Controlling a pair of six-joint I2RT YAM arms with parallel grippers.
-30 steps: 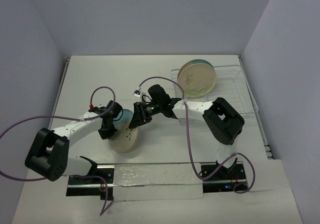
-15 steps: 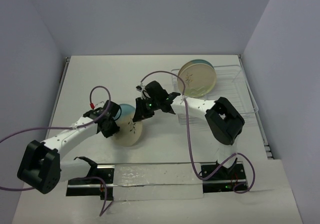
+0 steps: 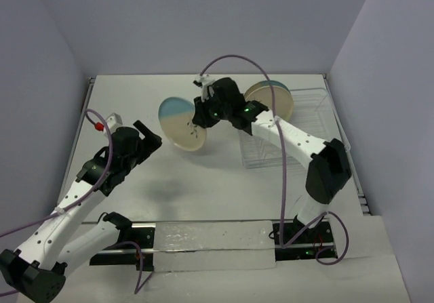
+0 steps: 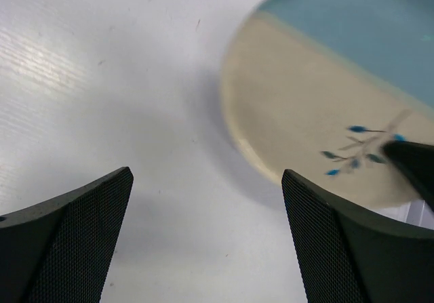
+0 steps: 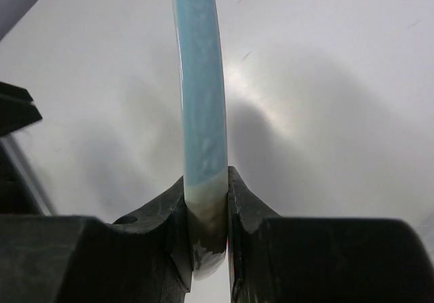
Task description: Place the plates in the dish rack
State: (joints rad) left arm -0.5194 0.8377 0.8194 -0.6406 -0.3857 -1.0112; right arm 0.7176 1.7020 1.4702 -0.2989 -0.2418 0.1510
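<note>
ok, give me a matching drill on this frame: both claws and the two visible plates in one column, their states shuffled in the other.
Column one
1. left claw
2. right claw
3. half-blue, half-cream round ceramic plate at table centre
4. second round ceramic plate at the rear right

Column two
A. standing on edge in the clear plastic dish rack
B. open, holding nothing
C. shut on a plate's rim
D. gripped at its cream edge, outside the rack

Pairs: 1-B, 2-C, 3-D, 4-A
</note>
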